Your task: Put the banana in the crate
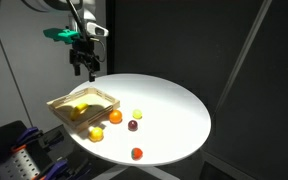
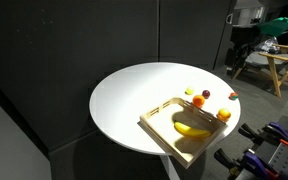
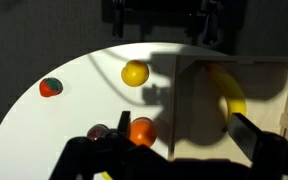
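The yellow curved banana (image 1: 79,110) lies inside the light wood crate (image 1: 76,94) at the edge of the round white table; both exterior views show it there (image 2: 191,127), within the crate's low walls (image 2: 159,110). My gripper (image 1: 84,66) hangs well above the crate, open and empty, and also shows in an exterior view (image 2: 236,60). In the wrist view the banana (image 3: 230,95) lies beyond the crate wall (image 3: 174,100), below my spread fingers (image 3: 184,145).
Small fruits lie on the white table (image 1: 174,110) beside the crate: an orange ball (image 1: 115,117), a round yellow fruit (image 1: 137,114), a dark one (image 1: 132,126), a red one (image 1: 137,153) and another yellow one (image 1: 96,134). Dark walls stand behind the table.
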Robot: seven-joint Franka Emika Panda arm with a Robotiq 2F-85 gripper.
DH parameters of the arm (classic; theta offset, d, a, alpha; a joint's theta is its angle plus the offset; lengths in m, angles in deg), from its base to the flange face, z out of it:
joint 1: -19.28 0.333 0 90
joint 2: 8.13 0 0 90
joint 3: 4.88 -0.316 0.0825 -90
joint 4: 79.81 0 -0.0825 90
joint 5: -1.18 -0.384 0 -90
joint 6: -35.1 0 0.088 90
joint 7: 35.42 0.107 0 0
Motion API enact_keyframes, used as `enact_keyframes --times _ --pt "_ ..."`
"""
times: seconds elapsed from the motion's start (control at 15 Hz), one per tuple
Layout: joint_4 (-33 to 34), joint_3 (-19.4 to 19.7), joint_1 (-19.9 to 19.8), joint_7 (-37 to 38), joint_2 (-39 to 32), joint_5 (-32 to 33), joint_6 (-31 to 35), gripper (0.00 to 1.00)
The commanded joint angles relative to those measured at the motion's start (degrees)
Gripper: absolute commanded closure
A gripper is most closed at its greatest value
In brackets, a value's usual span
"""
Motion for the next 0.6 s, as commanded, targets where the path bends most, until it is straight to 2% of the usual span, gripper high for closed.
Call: enact_keyframes --times 0.0,0.53 --pt "-1.99 0.80 0.31 -2.54 4.16 -2.25 1.41 0.00" --pt "-2.24 0.87 0.42 -3.46 7.57 -5.23 0.89 0.00"
